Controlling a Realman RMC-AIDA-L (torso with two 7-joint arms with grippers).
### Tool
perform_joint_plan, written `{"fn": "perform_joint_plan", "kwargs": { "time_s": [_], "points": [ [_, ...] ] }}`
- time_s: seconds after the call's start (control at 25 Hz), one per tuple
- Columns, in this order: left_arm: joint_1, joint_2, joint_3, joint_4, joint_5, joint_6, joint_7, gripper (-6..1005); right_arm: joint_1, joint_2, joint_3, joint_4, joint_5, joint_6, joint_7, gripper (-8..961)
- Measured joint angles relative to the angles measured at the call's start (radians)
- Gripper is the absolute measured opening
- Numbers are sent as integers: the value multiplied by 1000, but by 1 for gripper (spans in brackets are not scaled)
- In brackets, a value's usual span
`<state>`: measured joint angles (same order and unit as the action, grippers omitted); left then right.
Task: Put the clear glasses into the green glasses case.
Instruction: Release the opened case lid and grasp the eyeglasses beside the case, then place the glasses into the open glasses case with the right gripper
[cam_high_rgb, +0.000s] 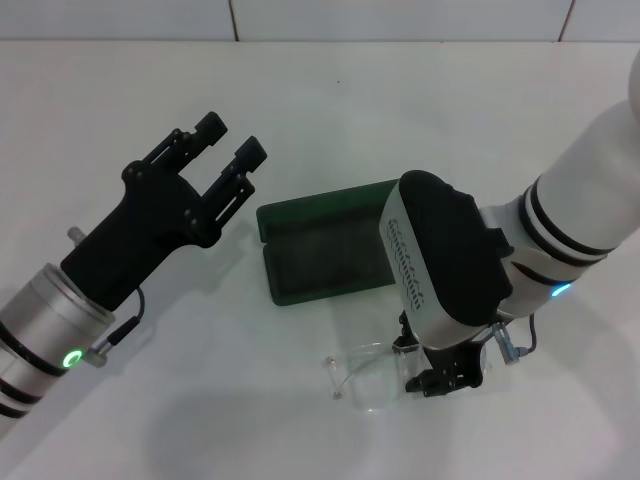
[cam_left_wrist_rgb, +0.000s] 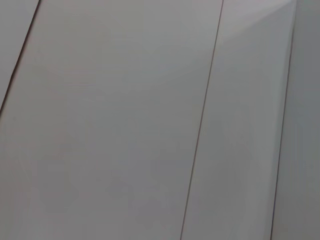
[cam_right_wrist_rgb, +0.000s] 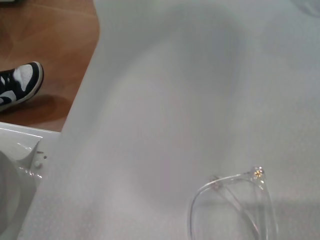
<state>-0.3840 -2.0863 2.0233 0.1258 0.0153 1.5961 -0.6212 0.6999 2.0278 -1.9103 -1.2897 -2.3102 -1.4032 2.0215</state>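
The right hand (cam_high_rgb: 447, 380) is low at the clear glasses (cam_high_rgb: 368, 378) on the white tabletop (cam_high_rgb: 200, 400); I cannot tell its grip. The green case (cam_high_rgb: 325, 250) lies open. The left hand (cam_high_rgb: 228, 160) waits released.

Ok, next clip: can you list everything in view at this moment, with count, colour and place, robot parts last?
green glasses case: one, dark green with dark lining, lying open on the table's middle.
clear glasses: one pair, transparent, on the table nearer the robot than the case, beside the right pincer.
table: one, white, under everything.
shoe: one, black and white, on the brown floor beyond the table edge, right wrist view.
left pincer: one, black, open, raised to the left of the case, holding nothing.
right pincer: one, black under a white wrist, low at the glasses; its grip is hidden.
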Motion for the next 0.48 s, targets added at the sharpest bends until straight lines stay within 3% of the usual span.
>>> {"fn": "perform_joint_plan", "kwargs": {
  "time_s": [0.24, 0.48],
  "points": [
    [4, 0, 0, 0, 1, 2, 0, 573, -1, 0, 2, -2, 0, 1, 1, 402],
    [4, 0, 1, 0, 4, 4, 0, 573, -8, 0, 25, -11, 0, 7, 5, 293]
  ]
}}
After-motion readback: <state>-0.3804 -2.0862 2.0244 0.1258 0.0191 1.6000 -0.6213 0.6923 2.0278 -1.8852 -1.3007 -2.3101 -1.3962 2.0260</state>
